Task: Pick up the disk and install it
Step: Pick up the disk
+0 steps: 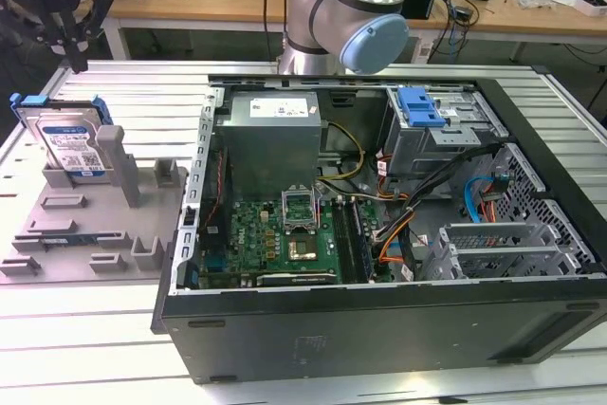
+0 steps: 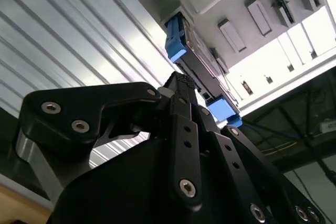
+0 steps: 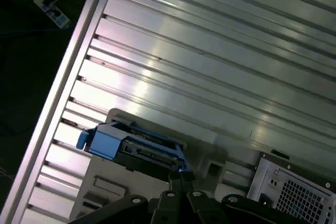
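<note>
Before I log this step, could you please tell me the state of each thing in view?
Disk: upright in the grey stand, not gripped.
Gripper: shut, empty, clear of the disk.
Case: lying on its side, open.

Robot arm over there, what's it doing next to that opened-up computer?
The robot arm's gripper hovers just above the disk, a silver hard drive in a blue carrier frame. The disk stands upright in a grey holder on the exterior view's left. The gripper is shut, holds nothing and is not touching the disk. The open computer case lies beside the holder, and the disk is not yet installed in it.
</note>
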You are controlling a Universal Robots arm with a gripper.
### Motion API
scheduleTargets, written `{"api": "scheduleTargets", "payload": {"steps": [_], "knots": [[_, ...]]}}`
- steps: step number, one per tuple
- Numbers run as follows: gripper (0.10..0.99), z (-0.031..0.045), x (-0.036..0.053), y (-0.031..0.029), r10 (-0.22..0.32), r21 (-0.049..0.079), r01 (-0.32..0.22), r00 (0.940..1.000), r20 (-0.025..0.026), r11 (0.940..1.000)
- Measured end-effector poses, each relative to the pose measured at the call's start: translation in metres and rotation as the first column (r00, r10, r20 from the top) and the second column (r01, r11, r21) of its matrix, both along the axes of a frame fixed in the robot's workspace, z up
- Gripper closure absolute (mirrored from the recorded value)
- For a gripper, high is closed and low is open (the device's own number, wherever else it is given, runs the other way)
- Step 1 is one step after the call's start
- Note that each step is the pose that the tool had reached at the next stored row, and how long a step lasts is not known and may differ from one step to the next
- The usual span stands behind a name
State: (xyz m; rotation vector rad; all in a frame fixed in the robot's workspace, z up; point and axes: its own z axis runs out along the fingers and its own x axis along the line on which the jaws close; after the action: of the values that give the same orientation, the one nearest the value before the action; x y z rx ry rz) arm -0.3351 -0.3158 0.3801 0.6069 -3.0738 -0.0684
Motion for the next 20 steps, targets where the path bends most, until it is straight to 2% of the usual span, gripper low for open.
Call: {"api": "scheduleTargets", "payload": {"steps": [3,7,8,10,15,16,19,20], "knots": [[0.973,0.0,0.0,0.0,0.05,0.0,-0.05,0.9988,0.0,0.9988],[0.729,0.0,0.0,0.0,0.136,0.0,-0.136,0.9907,0.0,0.9907],[0.729,-0.0001,0.0,0.0,0.15,0.0,-0.15,0.9886,0.0,0.9886],[0.604,-0.0002,0.0,0.0,0.179,0.0,-0.179,0.9838,0.0001,0.9838],[0.604,-0.0003,0.0001,0.0,0.235,0.0,-0.235,0.972,0.0,0.972],[0.604,-0.0004,0.0001,0.0,0.259,0.0,-0.259,0.966,0.0,0.966],[0.592,-0.0005,0.0001,0.0,0.289,0.0,-0.289,0.9572,0.0,0.9572],[0.529,-0.0006,0.0001,0.0,0.3,0.0,-0.3,0.9541,0.0,0.9541]]}}
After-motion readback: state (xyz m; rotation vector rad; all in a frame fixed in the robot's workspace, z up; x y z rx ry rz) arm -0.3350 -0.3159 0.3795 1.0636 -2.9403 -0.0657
